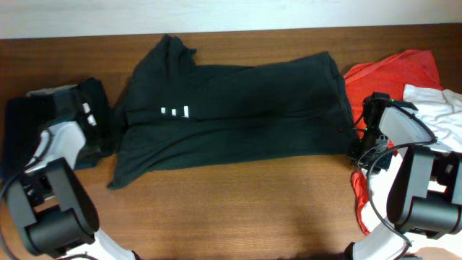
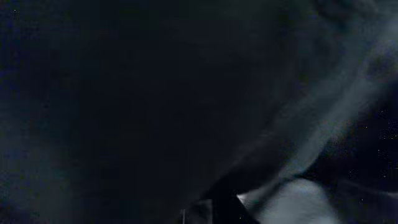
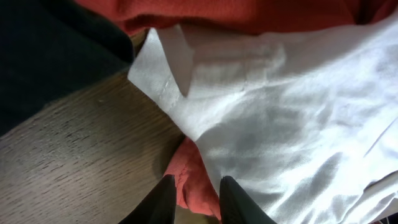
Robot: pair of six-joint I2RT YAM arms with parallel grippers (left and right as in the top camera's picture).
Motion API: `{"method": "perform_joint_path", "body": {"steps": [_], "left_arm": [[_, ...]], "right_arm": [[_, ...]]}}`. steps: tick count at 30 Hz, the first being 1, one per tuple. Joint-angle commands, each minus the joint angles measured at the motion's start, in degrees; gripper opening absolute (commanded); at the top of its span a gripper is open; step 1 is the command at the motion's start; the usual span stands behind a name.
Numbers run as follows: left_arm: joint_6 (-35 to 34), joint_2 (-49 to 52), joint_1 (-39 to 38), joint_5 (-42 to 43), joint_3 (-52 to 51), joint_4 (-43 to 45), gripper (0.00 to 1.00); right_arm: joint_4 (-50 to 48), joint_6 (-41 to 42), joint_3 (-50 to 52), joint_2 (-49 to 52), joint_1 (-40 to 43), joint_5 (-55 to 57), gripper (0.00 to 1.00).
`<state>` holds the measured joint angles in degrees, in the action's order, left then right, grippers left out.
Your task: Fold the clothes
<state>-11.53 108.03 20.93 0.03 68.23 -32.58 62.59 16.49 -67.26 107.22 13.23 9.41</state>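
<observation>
The clothes: a large black T-shirt point(image 1: 231, 119) with small white marks point(image 1: 175, 111) lies spread across the table's middle. My left gripper point(image 1: 99, 133) is at the shirt's left edge. Black fabric point(image 2: 155, 93) fills the left wrist view and hides its fingers. My right gripper point(image 1: 359, 148) is low at the shirt's right edge, beside a red garment point(image 1: 393, 72) and a white garment point(image 1: 440, 108). In the right wrist view the right gripper point(image 3: 198, 179) stands slightly open. A fold of red cloth point(image 3: 199, 190) lies in the gap, with white cloth point(image 3: 298, 112) just beyond.
Another dark garment point(image 1: 18, 130) lies at the far left, beside the left arm. Bare wooden table point(image 1: 238, 209) runs along the front, and the shirt's corner point(image 3: 50, 56) shows at the upper left of the right wrist view.
</observation>
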Motion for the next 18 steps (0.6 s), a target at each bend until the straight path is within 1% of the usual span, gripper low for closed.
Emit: {"method": "perform_joint_path", "body": {"steps": [1,3,4,6,8,9,10,12,13,14,15,16,17,18], "left_arm": [[0.9,-0.2,6.6,0.9,4.5,0.4,0.15],[0.9,-0.2,7.3,2.8,6.1,-0.2,0.15],[0.9,-0.3,7.0,5.6,7.1,-1.5,0.17],[1.0,-0.3,5.4,11.4,8.6,-4.8,0.25],[3.8,-0.5,1.7,17.7,9.6,-9.9,0.29],[4.4,-0.6,-1.3,18.8,9.6,-13.2,0.32],[4.3,-0.6,-4.3,18.2,9.6,-17.2,0.37],[4.3,-0.6,-6.7,17.0,9.6,-23.4,0.41],[4.3,-0.6,-7.5,15.0,9.6,-26.5,0.41],[3.8,-0.6,-8.3,10.7,9.4,-29.2,0.42],[1.6,-0.6,-8.9,4.7,8.9,-30.9,0.42],[-0.3,-0.6,-8.9,1.0,8.3,-31.4,0.43],[-2.1,-0.6,-8.9,-1.4,7.1,-31.3,0.48],[-3.8,-0.6,-8.9,-2.3,5.9,-31.2,0.52]], "right_arm": [[0.0,0.5,0.5,0.3,0.0,0.3,0.27],[0.0,0.5,0.5,0.3,0.0,0.3,0.27],[0.0,0.5,0.5,0.3,0.0,0.3,0.28],[0.0,0.5,0.5,0.3,0.0,0.3,0.27],[0.0,0.5,0.5,0.3,0.0,0.3,0.28],[0.0,0.5,0.5,0.3,0.0,0.3,0.29],[0.0,0.5,0.5,0.3,0.0,0.3,0.31],[0.1,0.5,0.5,0.3,0.0,0.3,0.36],[0.1,0.5,0.5,0.3,0.0,0.3,0.39],[0.0,0.5,0.5,0.3,0.0,0.3,0.4],[0.0,0.5,0.5,0.3,0.0,0.2,0.41],[0.0,0.5,0.5,0.3,0.0,0.2,0.41],[0.0,0.5,0.5,0.3,0.0,0.1,0.43],[0.0,0.5,0.5,0.3,0.0,-0.2,0.49]]}}
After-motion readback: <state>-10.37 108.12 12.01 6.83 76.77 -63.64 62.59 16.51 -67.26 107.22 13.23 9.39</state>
